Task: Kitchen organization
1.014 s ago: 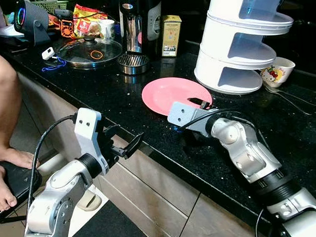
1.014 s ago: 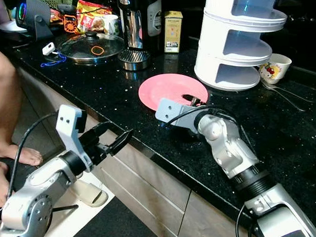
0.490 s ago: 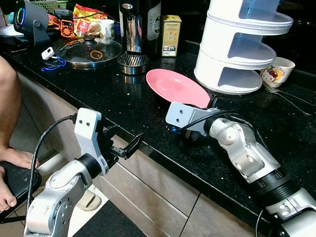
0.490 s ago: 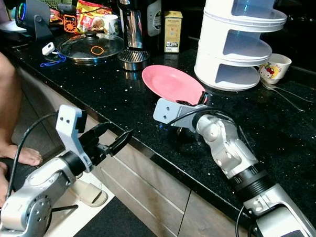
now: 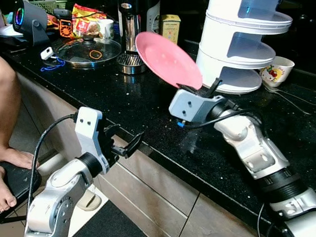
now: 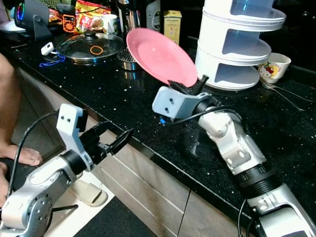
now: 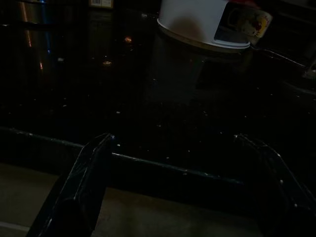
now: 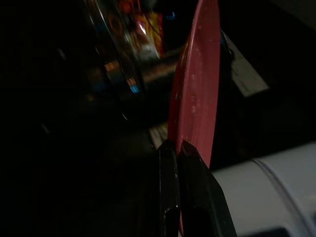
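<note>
left gripper (image 5: 129, 146) idling, jaws spread, off the worktop (image 5: 120, 99) edge | pink plate (image 5: 168, 60) tilting in air left of white tiered rack (image 5: 246, 38) | right gripper (image 5: 198, 89) pinching its lower rim | stiff, light, slick, likely breakable; rim grip suits

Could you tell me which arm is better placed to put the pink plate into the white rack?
The right. Its tool already grips the pink plate by the rim, lifted and tilted beside the white rack. The left tool hangs open off the counter edge, far from both.
</note>
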{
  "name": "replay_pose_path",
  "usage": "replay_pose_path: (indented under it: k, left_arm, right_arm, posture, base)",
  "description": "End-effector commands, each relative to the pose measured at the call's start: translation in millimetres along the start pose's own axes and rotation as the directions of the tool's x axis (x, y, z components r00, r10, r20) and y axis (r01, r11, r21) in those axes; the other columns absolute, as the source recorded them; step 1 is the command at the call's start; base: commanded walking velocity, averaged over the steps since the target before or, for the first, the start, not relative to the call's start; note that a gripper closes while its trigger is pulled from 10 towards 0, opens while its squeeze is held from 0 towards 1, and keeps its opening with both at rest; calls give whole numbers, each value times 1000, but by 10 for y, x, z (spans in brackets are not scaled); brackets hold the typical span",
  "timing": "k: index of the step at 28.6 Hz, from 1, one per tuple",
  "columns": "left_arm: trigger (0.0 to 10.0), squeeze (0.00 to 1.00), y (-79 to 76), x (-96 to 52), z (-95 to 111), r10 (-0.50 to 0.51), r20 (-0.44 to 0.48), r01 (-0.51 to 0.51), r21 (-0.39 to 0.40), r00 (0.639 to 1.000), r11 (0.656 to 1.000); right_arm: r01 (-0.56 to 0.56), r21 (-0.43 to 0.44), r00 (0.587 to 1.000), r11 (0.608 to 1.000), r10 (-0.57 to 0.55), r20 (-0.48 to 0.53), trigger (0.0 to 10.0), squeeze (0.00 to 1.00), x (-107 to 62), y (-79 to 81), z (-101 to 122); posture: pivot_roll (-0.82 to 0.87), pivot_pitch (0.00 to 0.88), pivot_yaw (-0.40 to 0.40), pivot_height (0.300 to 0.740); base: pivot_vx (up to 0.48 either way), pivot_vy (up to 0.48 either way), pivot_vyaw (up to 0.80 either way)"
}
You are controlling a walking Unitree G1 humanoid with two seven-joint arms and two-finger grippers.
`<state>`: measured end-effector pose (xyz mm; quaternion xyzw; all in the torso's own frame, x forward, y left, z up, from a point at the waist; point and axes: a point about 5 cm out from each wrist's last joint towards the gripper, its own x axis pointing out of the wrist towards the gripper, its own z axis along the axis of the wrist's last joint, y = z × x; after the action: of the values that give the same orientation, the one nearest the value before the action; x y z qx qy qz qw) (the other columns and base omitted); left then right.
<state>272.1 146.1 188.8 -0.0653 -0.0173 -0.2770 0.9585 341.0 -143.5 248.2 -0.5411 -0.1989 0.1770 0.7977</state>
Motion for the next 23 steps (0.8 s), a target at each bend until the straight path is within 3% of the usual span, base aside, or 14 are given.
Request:
replay_pose_path:
  k: [1, 3, 4, 8, 11, 12, 18, 23]
  left_arm:
    - [10000, 0, -6, 17, 19, -9, 0, 9, 22, 1000, 1000]
    - [10000, 0, -17, 18, 11, -12, -2, 12, 23, 1000, 1000]
    - [10000, 0, -25, 16, 4, -15, -4, 15, 23, 1000, 1000]
    - [10000, 0, -31, 23, -3, -17, -6, 18, 23, 1000, 1000]
    - [10000, 0, -35, 43, 0, -22, -3, 22, 22, 1000, 1000]
    - [10000, 0, -38, 47, 1, -23, -2, 23, 21, 1000, 1000]
    - [10000, 0, -50, 53, -2, -28, -2, 28, 20, 1000, 999]
    - [10000, 0, -63, 53, -21, -31, -8, 31, 18, 999, 999]
  right_arm:
    - [19, -71, 1000, 997, -21, -21, 0, 0, -45, -82, -81]
    - [20, -136, 998, 990, -28, -57, 0, 0, -104, -146, -188]
    - [45, -178, 994, 983, -62, -92, 0, 0, -163, -252, -279]
    - [80, -223, 982, 972, -115, -147, 118, 0, -244, -384, -403]
    - [82, -248, 968, 965, -136, -213, 6039, 0, -331, -445, -537]
    - [74, -245, 965, 967, -131, -225, 10000, 0, -350, -442, -565]
    - [38, -233, 965, 972, -96, -242, 10000, 0, -419, -423, -640]
    - [22, -217, 980, 976, -64, -191, 10000, 0, -460, -418, -635]
  posture:
    - [71, 0, -53, 740]
    - [72, 0, -54, 740]
    - [66, 0, -52, 740]
    - [66, 0, -52, 740]
    - [58, 0, -52, 740]
    - [58, 0, -52, 740]
    - [57, 0, -48, 740]
    - [55, 0, -48, 740]
  base:
    - [0, 0, 0]
    - [0, 0, 0]
    - [0, 0, 0]
    - [0, 0, 0]
    - [0, 0, 0]
    - [0, 0, 0]
    - [0, 0, 0]
    - [0, 0, 0]
